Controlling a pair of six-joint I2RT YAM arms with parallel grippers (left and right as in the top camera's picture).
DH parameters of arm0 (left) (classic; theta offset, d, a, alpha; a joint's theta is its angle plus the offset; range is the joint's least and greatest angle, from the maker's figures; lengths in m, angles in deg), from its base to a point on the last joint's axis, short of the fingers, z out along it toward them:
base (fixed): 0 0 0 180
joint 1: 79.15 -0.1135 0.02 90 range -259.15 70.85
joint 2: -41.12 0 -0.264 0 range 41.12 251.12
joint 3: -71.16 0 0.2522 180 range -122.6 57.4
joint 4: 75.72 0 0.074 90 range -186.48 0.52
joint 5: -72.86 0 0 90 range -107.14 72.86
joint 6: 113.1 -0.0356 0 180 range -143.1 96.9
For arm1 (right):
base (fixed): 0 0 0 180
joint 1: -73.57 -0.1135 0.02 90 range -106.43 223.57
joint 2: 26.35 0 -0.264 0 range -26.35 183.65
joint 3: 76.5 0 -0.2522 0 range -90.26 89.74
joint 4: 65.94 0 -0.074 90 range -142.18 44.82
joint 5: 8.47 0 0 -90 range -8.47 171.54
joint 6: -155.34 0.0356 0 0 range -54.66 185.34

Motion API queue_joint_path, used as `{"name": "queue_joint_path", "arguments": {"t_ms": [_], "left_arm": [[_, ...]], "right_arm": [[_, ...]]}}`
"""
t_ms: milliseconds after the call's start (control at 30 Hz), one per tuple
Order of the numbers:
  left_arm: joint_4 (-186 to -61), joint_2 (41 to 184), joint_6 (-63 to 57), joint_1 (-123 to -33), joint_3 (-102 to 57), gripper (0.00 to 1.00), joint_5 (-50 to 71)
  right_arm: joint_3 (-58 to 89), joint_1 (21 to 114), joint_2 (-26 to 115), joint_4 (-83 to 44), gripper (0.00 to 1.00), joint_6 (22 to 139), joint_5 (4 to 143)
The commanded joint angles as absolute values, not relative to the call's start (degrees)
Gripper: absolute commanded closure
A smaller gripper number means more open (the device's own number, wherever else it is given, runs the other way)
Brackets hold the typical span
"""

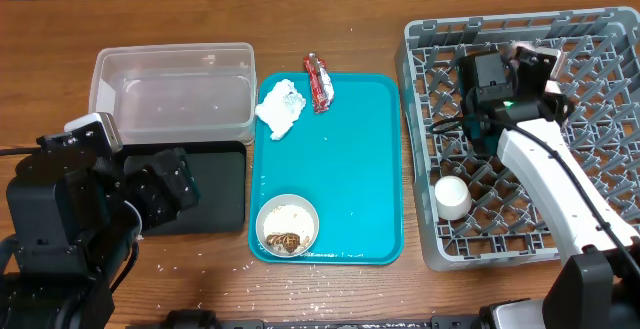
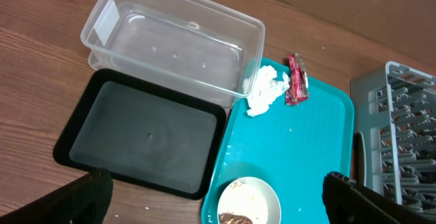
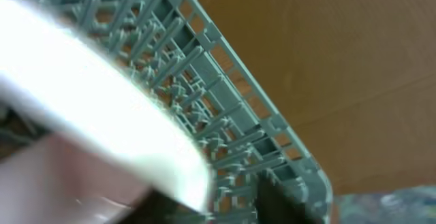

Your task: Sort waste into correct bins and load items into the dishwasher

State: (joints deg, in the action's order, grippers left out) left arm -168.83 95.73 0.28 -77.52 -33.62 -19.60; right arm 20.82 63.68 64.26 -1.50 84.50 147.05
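Two light pieces of waste lie on the teal tray, ahead and right of the left claw, whose fingers stand wide apart on nothing. The crumpled napkin looks soft and squashable, best pinched across its bulk. The snack wrapper beside it looks thin and slick, so a raised edge is probably the hold. To the right of this claw the white bowl holds brown bits; it seems rigid and smooth, so take the rim. Ahead and left, the clear tub and black tray look unfilled. The right claw hangs over the dish rack; I cannot tell its state. A white cup stands in the rack behind it.
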Motion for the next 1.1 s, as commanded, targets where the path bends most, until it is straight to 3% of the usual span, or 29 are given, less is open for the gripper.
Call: {"name": "queue_joint_path", "arguments": {"t_ms": [0, 433, 567, 900, 1067], "left_arm": [[-169.0, 95.5, -1.3, -77.3, -33.6, 0.0, -20.7], [-169.0, 95.8, -1.3, -77.3, -33.6, 0.0, -20.7], [-169.0, 95.8, -1.3, -77.3, -33.6, 0.0, -20.7], [-169.0, 95.9, -1.3, -77.3, -33.6, 0.0, -20.7], [-169.0, 95.9, -1.3, -77.3, -33.6, 0.0, -20.7]], "right_arm": [[21.1, 63.6, 64.2, -0.8, 0.52, 84.6, 147.4], [17.8, 58.1, 57.1, 4.1, 0.48, 89.0, 144.1], [14.6, 54.5, 52.2, 6.4, 0.48, 88.9, 130.2], [14.5, 44.4, 49.9, 5.3, 0.48, 85.3, 74.1], [15.5, 37.2, 56.2, 5.2, 0.48, 90.1, 68.5]]}}
